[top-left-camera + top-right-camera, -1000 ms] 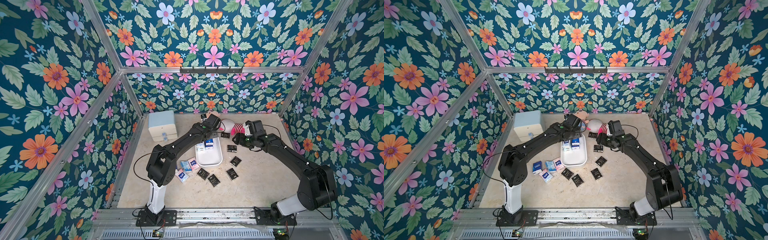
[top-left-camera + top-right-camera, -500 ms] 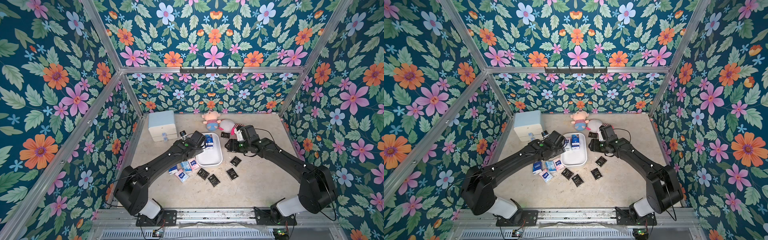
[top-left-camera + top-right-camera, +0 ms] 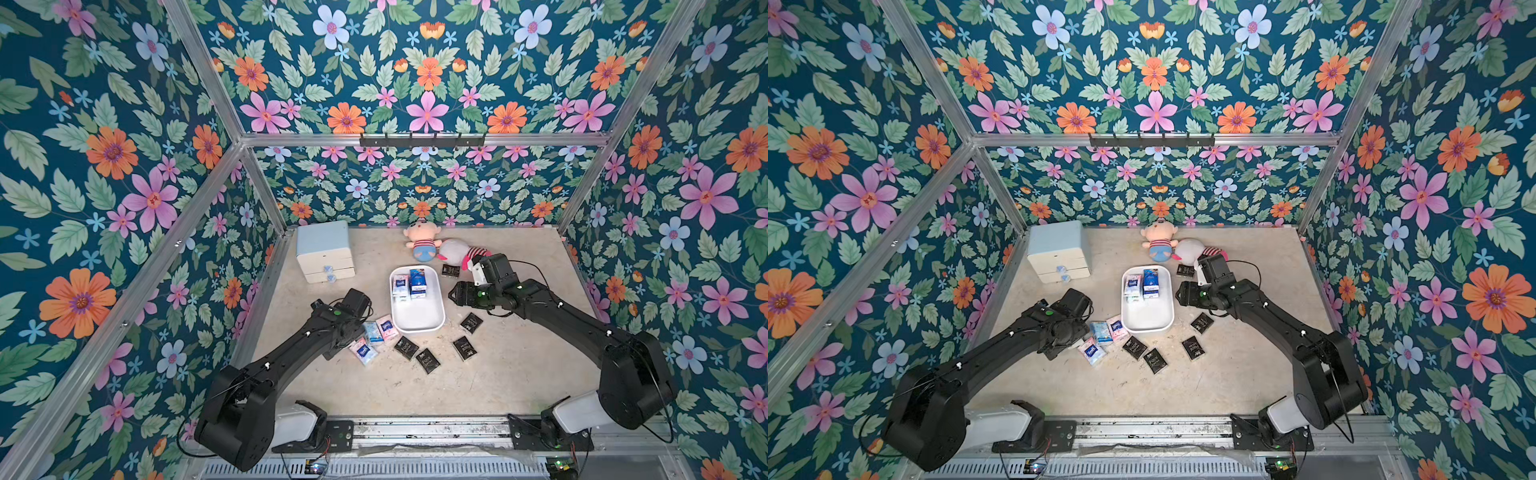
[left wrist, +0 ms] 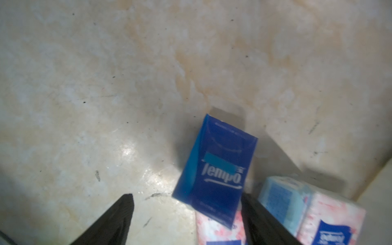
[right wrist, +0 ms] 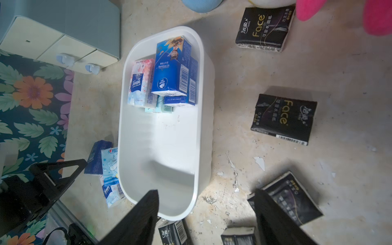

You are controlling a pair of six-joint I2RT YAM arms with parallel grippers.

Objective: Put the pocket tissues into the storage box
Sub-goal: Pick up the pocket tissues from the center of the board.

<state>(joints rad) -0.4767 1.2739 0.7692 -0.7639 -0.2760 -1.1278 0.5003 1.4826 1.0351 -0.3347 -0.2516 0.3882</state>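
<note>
- Your storage box [image 3: 419,316] holds only a few pocket tissues [image 3: 417,283], stacked at its far end; the exact count is unclear.
- Coloured packets [image 3: 374,332] just beside its near corner and black packets [image 3: 464,347] scattered on the table [image 3: 498,374] are left.
- Your left gripper [image 4: 185,197] and right gripper [image 5: 206,192] both stand released and empty.
- Both top views hide the left gripper's jaws.

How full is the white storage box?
Partly filled. A few pocket tissues are stacked at one end of the storage box; the rest of its floor is bare.
</note>
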